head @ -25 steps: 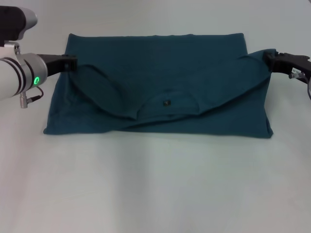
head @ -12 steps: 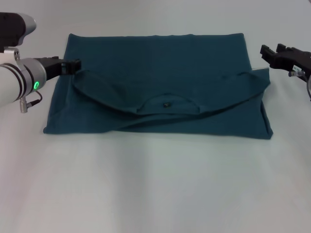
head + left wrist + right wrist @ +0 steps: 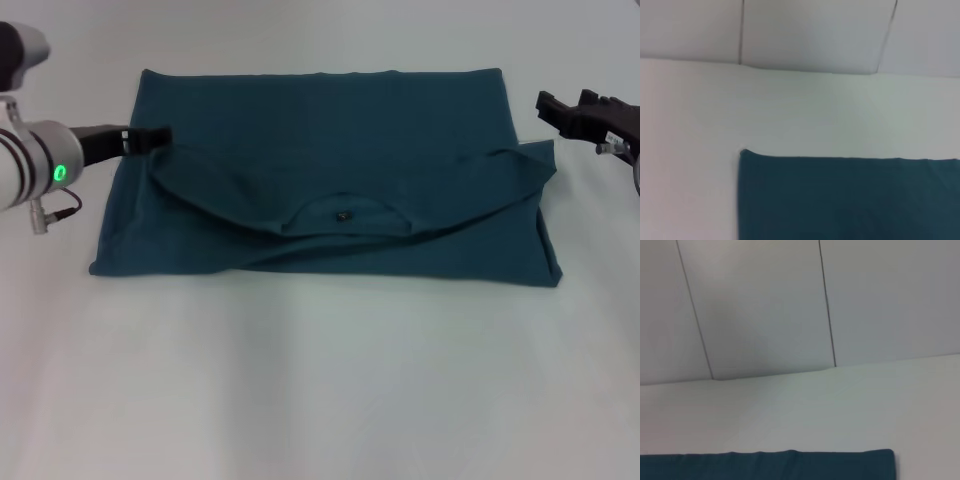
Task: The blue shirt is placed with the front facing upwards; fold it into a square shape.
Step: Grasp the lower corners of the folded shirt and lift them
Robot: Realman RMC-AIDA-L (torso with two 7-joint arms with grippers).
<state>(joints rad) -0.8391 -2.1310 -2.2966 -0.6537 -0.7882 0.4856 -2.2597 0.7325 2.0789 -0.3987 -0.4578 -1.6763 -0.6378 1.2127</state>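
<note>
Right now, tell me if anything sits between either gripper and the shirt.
Nothing visible does. The left gripper is already at the blue shirt's left edge. The right gripper hangs just off the right edge, with only bare table between them.

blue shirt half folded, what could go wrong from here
1. The left tool sits at the blue shirt's folded sleeve; pulling away could drag it open.
2. The folded top edge sags unevenly toward the collar, so the next fold may come out lopsided.
3. The right tool is off the cloth and must regrasp.
</note>
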